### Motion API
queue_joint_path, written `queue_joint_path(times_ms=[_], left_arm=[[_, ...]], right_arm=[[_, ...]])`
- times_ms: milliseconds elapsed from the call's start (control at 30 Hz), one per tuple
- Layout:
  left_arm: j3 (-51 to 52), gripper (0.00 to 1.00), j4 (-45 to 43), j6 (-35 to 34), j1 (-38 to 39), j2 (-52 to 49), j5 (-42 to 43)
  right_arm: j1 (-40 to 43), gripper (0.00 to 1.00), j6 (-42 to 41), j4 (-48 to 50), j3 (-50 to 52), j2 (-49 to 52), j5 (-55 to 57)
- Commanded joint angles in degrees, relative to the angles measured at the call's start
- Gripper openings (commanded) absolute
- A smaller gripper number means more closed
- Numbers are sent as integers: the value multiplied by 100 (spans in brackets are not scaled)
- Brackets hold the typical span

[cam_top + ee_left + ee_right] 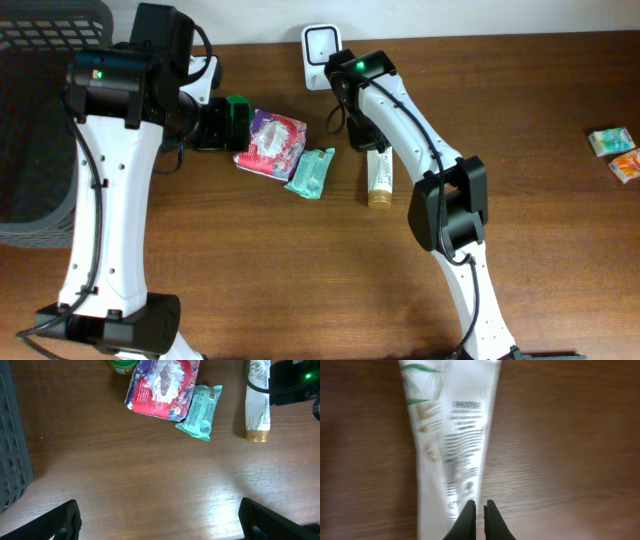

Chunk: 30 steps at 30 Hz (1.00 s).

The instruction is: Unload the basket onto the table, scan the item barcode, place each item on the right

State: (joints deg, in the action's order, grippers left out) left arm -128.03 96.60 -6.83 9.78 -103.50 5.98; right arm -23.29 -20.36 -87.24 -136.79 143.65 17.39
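Pantene tube [450,435] under right gripper [480,519].
Its jaws together at the tube's edge; left gripper [160,522] jaws wide apart.

The overhead view is brightly and evenly lit, and it is sharp from edge to edge. The table [300,280] carries only soft, short shadows, and a small green light [358,66] glows on the right arm [410,125]. In the left wrist view a pale glare lies over the wood in the middle and at the near right, while the far left by the basket [10,435] is dim. In the right wrist view the tube [450,435] is blurred and its print is hardly readable. A dark shadow lies along one side of it, and the wood on the other side is brighter.
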Motion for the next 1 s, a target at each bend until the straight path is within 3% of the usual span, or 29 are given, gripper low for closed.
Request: queue_joint_path(times_ms=[0,133,367,533,700,733,800,867,933,967], left_arm=[[-9,99,-4,90,17,87,4],[-9,99,-4,90,17,87,4],[-9,99,-4,90,17,87,4],[-9,99,-4,90,17,87,4],[-9,99,-4,90,17,87,4],[-9,99,-4,90,17,87,4],[-9,99,-4,90,17,87,4],[-9,99,-4,90,17,87,4],[-9,99,-4,90,17,87,4],[-9,99,-4,90,17,87,4]], right_arm=[[326,4,107,50,55,9,-1467],[710,4,516,48,85,9,-2643],[713,4,511,348,750,9,-2603],[595,4,376,1399,1816,9,-2726],[610,4,345,654,623,-7,-2726],[610,9,365,398,195,-7,-2726],[643,56,590,63,-422,-7,-2662],[835,84,643,-118,-627,-7,-2417],[1276,100,789,-302,-520,9,-2841],[1445,100,1032,-348,-389,9,-3176]])
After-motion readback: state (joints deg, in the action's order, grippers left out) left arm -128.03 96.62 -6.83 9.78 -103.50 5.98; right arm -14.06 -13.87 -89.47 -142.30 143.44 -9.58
